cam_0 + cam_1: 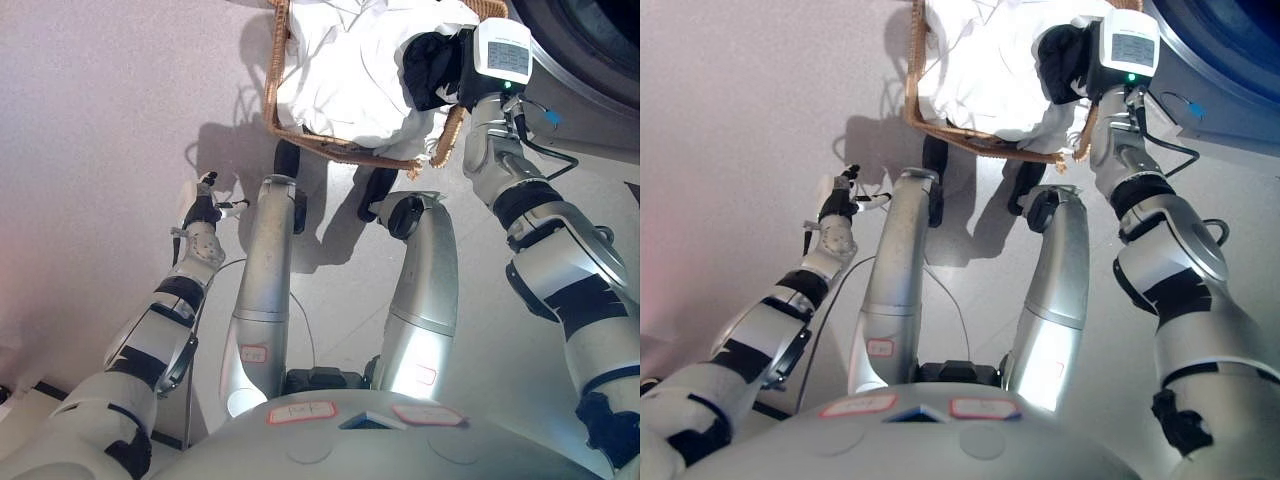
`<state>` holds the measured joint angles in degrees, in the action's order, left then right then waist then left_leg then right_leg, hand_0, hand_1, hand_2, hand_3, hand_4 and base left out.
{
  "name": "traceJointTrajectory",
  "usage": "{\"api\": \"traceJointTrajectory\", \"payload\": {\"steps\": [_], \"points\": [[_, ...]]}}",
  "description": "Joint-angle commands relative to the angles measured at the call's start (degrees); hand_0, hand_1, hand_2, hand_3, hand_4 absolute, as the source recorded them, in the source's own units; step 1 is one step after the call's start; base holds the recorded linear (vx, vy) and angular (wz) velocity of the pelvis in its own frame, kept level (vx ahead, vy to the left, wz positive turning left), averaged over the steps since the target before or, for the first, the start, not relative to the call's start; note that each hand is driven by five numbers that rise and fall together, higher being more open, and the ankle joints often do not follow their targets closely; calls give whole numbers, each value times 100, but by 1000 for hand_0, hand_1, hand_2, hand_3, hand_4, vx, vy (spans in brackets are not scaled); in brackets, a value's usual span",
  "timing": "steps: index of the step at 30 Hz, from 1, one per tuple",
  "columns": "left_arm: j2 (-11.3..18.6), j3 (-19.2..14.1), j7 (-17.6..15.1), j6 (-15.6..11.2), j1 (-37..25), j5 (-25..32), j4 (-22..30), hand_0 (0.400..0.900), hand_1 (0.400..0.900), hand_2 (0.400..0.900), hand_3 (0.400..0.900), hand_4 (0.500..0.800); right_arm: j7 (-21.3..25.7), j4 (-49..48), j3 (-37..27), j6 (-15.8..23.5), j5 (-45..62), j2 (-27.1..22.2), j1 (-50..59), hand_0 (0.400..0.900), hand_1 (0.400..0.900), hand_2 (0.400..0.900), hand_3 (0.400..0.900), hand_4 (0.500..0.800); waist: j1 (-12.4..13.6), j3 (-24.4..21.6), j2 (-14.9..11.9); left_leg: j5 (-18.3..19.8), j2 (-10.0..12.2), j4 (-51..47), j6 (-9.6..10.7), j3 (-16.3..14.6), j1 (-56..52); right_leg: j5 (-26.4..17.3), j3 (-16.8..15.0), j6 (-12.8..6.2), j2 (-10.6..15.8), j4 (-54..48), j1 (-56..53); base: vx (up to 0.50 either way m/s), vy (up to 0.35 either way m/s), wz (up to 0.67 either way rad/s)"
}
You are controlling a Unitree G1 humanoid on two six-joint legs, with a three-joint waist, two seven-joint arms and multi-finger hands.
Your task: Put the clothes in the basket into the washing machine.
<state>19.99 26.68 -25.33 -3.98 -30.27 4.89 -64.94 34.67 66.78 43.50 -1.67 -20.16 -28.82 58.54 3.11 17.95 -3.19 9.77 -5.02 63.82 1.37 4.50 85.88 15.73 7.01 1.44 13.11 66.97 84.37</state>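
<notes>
A wicker basket [330, 146] stands on the floor at the top of the view, heaped with white clothes [340, 70]. My right hand [432, 66] is down in the basket's right side, its fingers gripping a black garment. The washing machine [592, 58] shows at the top right corner, just right of the basket, with only its dark round front edge in view. My left hand [201, 212] hangs low at the left, well clear of the basket, with relaxed fingers and nothing in it.
The basket stands on pale grey floor [110, 120], which spreads to the left and towards me. The basket's right rim lies close to the machine's front.
</notes>
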Motion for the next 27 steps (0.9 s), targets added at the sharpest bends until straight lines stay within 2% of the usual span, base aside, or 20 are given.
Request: {"api": "traceJointTrajectory", "payload": {"steps": [1,6,11,17,19,23,25,26,27], "points": [[55,-186,-189,-31,20,118,-324,900,900,900,900,800,243,-28,-76,-49,184,-316,120,400,400,400,400,500,74,2,210,425,-122,-582,-265,-326,-451,211,156,61,-377,-400,-621,-20,-23,-10],[83,-236,-136,-20,-88,136,-464,900,900,900,900,800,237,96,-437,-26,495,-290,33,400,400,400,400,500,45,-118,240,150,-21,-1268,-285,-262,-951,-55,208,15,-487,-1001,-1046,-18,-24,-7],[169,-287,-65,5,-259,127,-613,900,900,900,900,800,125,143,-1088,116,1302,-252,-79,400,400,400,400,500,-25,-220,311,-130,89,-2084,-220,-279,-1751,-350,175,-25,-666,-1755,-1746,11,-11,-14],[359,-416,104,57,-399,136,-739,900,900,900,900,800,-105,-116,-2174,485,2883,-64,-419,400,400,400,400,500,-144,-364,385,-390,197,-3000,-162,-363,-2794,-712,35,-108,-820,-2775,-2691,67,-4,-20],[430,-457,143,59,-382,128,-724,900,900,900,900,800,-227,-288,-2358,583,3238,-17,-541,400,400,400,400,500,-169,-385,392,-478,206,-3268,-159,-390,-3136,-798,-18,-116,-892,-3081,-2998,96,-2,-23],[444,-545,228,60,-321,123,-708,900,900,900,900,800,-397,-552,-2963,869,4199,144,-881,400,400,400,400,500,-224,-492,430,-739,220,-3990,-102,-423,-3852,-1010,-74,-168,-974,-3827,-3694,114,-21,-13],[417,-602,274,30,-207,126,-670,900,900,900,900,800,-582,-678,-3301,1072,4824,271,-1114,400,400,400,400,500,-226,-550,477,-903,220,-4427,-66,-423,-4206,-1094,-134,-199,-1010,-4194,-4007,57,-5,-6],[392,-625,284,12,-142,118,-646,900,900,900,900,800,-638,-757,-3410,1143,5011,312,-1222,400,400,400,400,500,-230,-547,504,-1153,229,-4629,-71,-467,-4279,-1313,-109,-169,-1010,-4389,-4069,-13,9,-8],[357,-618,299,-4,-95,131,-634,900,900,900,900,800,-685,-865,-3595,1298,5402,383,-1275,400,400,400,400,500,-235,-569,535,-1232,248,-4836,-51,-480,-4426,-1348,-123,-186,-1023,-4546,-4196,-26,15,-9]]}}
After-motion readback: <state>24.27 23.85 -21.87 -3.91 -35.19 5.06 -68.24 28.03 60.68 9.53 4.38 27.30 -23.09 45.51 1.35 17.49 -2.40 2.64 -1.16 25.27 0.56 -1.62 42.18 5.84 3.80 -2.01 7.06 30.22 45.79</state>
